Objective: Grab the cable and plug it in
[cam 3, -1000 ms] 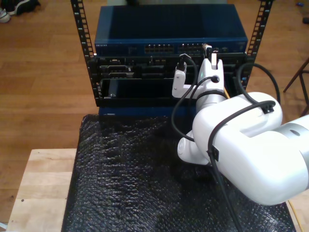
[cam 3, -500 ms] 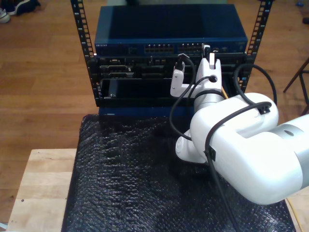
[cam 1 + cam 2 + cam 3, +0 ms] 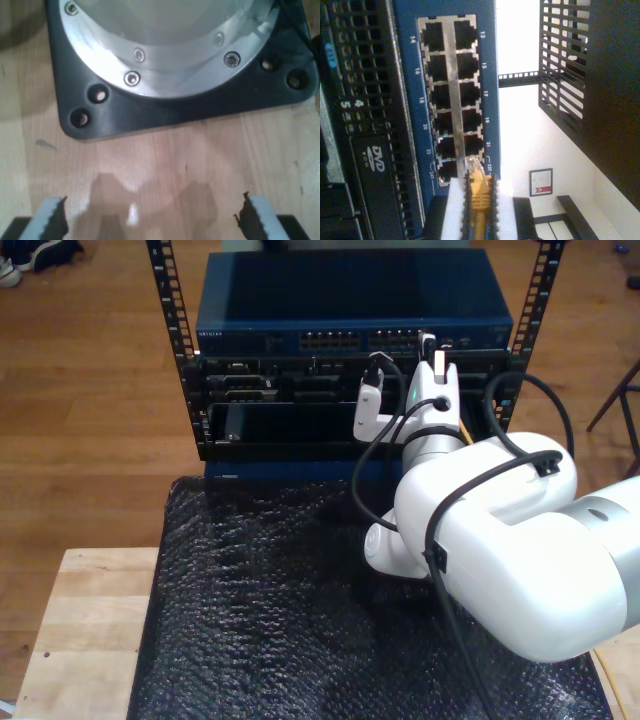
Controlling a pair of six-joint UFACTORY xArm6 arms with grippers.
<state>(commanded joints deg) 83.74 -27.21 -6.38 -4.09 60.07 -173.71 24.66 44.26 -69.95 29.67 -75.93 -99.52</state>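
Nearest in the exterior view: wooden table [image 3: 85, 625], covered over most of its width by a black bubbled mat [image 3: 270, 620]. Above the mat, toward the exterior view's right, a bulky white arm [image 3: 500, 550] draped with black cables [image 3: 440, 540], reaching away toward the rack [image 3: 350, 360].

Second gripper [image 3: 432, 352] held up at the face of the blue switch [image 3: 350, 305], near the right-hand block of ports in the exterior view. Jaws closed on the cable [image 3: 479, 200]: yellow-orange boot pinched between the two pads, clear plug [image 3: 472, 164] sticking out past them. Plug tip sat at the last ports of the block [image 3: 452, 95], by the numbers 23 and 24; could not tell whether touching or partly inside a socket. Rest of the cable seen as a thin yellow line low at the exterior view's right edge.

Beyond the switch in the second wrist view: black unit with a DVD mark [image 3: 372, 160] beside the blue panel, perforated rack rail [image 3: 565, 65], pale wall behind.

First gripper [image 3: 150, 217] hung over bare wood, jaws spread wide, nothing between the pads [image 3: 50, 217]. Just past it, a black base plate [image 3: 165, 100] with a bolted metal ring [image 3: 170, 45] resting on the wood.

Farthest in the exterior view: wood floor around the rack.
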